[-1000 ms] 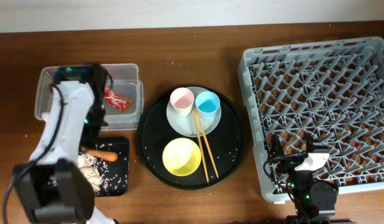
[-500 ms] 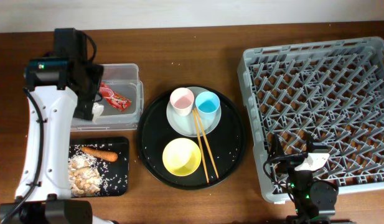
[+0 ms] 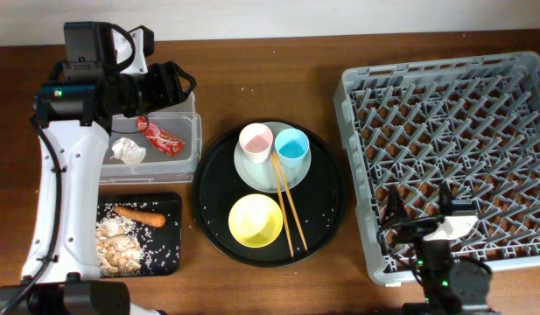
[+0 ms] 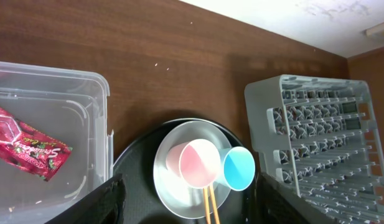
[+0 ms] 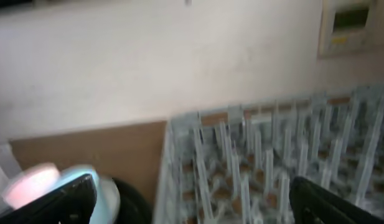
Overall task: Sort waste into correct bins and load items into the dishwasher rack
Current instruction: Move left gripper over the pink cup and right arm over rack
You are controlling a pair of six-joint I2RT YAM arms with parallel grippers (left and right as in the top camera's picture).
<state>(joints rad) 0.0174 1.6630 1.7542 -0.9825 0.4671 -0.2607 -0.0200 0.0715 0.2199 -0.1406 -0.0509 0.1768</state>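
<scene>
My left gripper (image 3: pixel 169 83) is open and empty above the right end of the clear tub (image 3: pixel 192 109). A crumpled white tissue (image 3: pixel 127 150) and a red wrapper (image 3: pixel 162 137) lie in the tub. The shallow black tray (image 3: pixel 169 203) holds a carrot stick (image 3: pixel 140 214) and brown scraps with white crumbs (image 3: pixel 116 245). A pink cup (image 3: pixel 255 142) and a blue cup (image 3: pixel 291 144) stand on the pale plate (image 3: pixel 252 171). Beside them are the yellow bowl (image 3: pixel 255 220) and two chopsticks (image 3: pixel 287 206). My right gripper (image 3: pixel 420 217) is open over the left side of the grey rack (image 3: pixel 453 114).
The cups, plate, bowl and chopsticks all sit on a large round black tray (image 3: pixel 213 188) between the tub and the rack. The left wrist view (image 4: pixel 188 205) shows the cups (image 4: pixel 198 163), the wrapper (image 4: pixel 30 149) and the rack (image 4: pixel 316 143). The right wrist view is blurred.
My left gripper has let go of the tissue, which now lies in the clear tub, and has risen and swung right. My right gripper has shifted slightly.
</scene>
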